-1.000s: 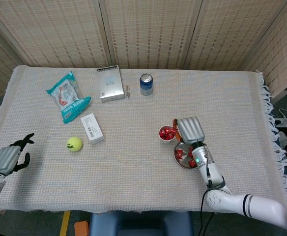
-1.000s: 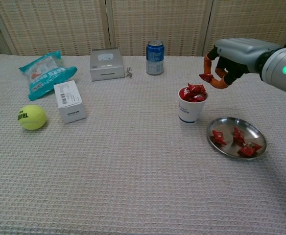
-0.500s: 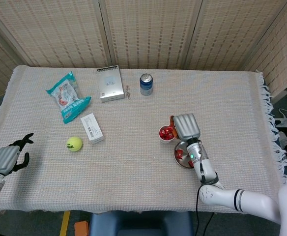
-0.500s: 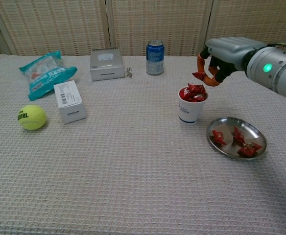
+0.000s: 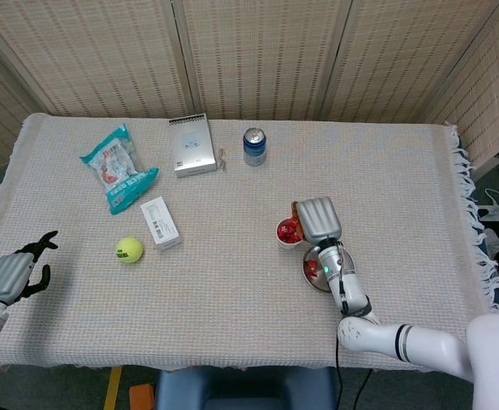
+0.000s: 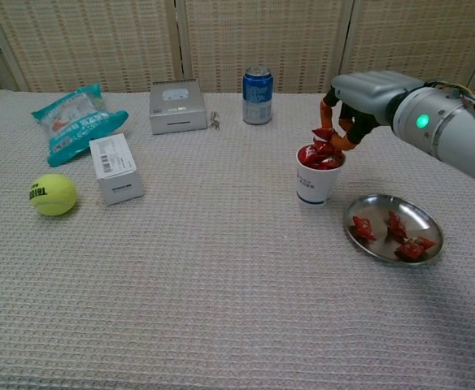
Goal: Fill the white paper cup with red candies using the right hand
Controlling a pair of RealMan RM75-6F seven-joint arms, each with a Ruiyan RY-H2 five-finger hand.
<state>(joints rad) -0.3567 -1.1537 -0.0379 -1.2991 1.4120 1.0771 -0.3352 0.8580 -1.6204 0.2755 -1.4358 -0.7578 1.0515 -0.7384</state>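
Fingertips (image 6: 329, 132) of right hand (image 6: 366, 96) pinching red candy (image 6: 322, 134) just above heaped white paper cup (image 6: 317, 184); needs releasing. Left hand (image 5: 14, 272) open, idle.

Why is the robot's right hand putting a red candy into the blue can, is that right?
Not quite. The right hand holds the red candy over the white paper cup, not the blue can, which stands apart at the back. The chest view shows it.

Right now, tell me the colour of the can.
The can is blue with a silver top, clearest in the chest view.
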